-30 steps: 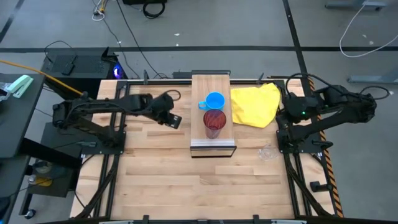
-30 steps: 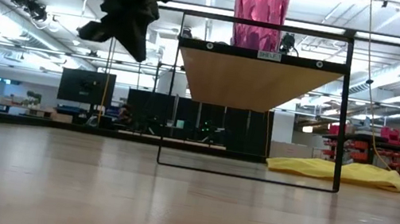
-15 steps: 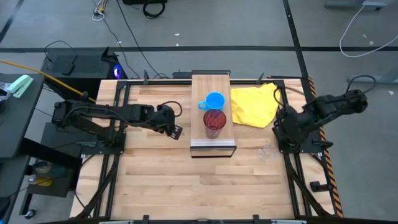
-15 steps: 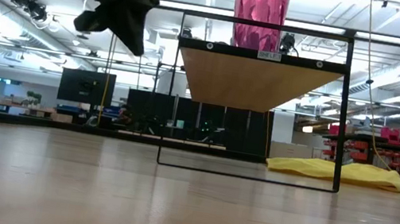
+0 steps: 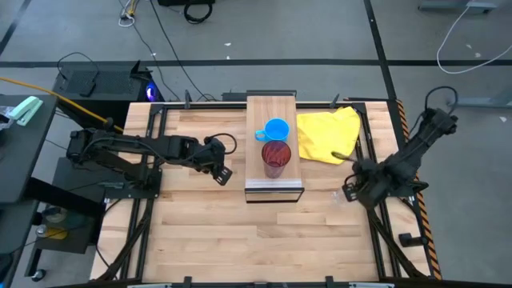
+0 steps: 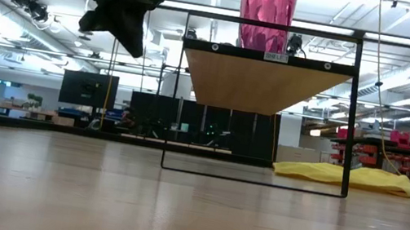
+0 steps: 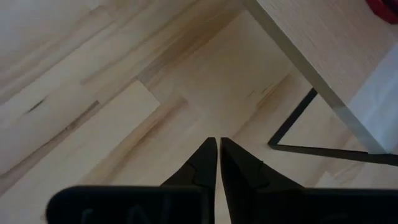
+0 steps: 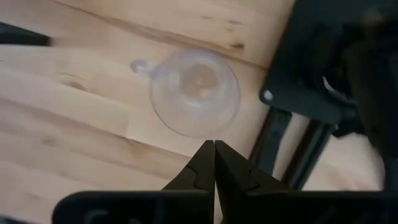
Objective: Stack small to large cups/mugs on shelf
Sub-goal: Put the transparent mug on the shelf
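A tall, faceted, translucent red tumbler (image 5: 275, 159) and a smaller bright blue mug (image 5: 276, 129) with a handle stand on the light-wood shelf (image 5: 274, 190). A tiny clear glass cup (image 8: 195, 91) sits on the desk (image 5: 200, 232) below the right tool (image 8: 214, 160), fingers together. The left tool (image 7: 219, 160), also pressed together and empty, hovers beside the shelf.

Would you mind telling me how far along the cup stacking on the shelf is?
Done: the red tumbler and blue mug stand on the shelf. In hand: the right end effector, shut, hangs over the clear glass cup. Left: gripping that cup and shelving it. The left end effector waits shut beside the shelf.
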You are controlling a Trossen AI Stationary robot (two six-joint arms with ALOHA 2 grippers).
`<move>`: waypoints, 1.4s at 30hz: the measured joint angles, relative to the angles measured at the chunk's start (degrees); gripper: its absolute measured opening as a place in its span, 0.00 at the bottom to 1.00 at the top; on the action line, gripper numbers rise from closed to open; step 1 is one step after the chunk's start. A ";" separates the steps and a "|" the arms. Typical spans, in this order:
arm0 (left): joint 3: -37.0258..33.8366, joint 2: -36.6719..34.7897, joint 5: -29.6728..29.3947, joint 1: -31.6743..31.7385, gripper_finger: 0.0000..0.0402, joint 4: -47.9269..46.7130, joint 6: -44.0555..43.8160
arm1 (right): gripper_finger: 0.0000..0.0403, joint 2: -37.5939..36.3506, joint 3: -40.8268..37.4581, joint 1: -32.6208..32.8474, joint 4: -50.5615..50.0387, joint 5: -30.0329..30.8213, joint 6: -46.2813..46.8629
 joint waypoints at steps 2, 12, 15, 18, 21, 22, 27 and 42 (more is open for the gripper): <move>0.00 0.00 0.00 0.00 0.06 0.02 0.29 | 0.04 1.94 0.00 2.18 -0.02 -0.58 3.30; 0.00 0.00 -0.26 0.00 0.08 0.12 1.89 | 0.12 9.59 -0.02 6.99 0.52 -0.86 11.75; 0.00 0.00 -0.42 0.00 0.08 0.13 1.98 | 0.12 11.57 -0.02 6.25 0.65 -0.53 13.32; 0.00 0.00 -0.42 0.00 0.06 0.14 2.04 | 0.12 13.11 -0.02 6.27 0.95 -0.69 14.14; 0.00 0.00 -0.42 0.00 0.05 0.14 3.15 | 0.12 13.86 -0.02 6.10 1.55 -0.77 15.27; 0.00 0.00 -0.41 0.00 0.05 0.12 3.29 | 0.12 14.04 -0.02 5.85 1.55 -0.75 15.51; 0.00 0.00 -0.42 0.00 0.04 0.14 3.92 | 0.12 14.28 -0.02 4.04 2.26 1.59 16.77; 0.00 0.00 -0.39 0.00 0.03 0.16 6.26 | 0.12 13.03 -4.85 -0.66 11.80 5.80 13.57</move>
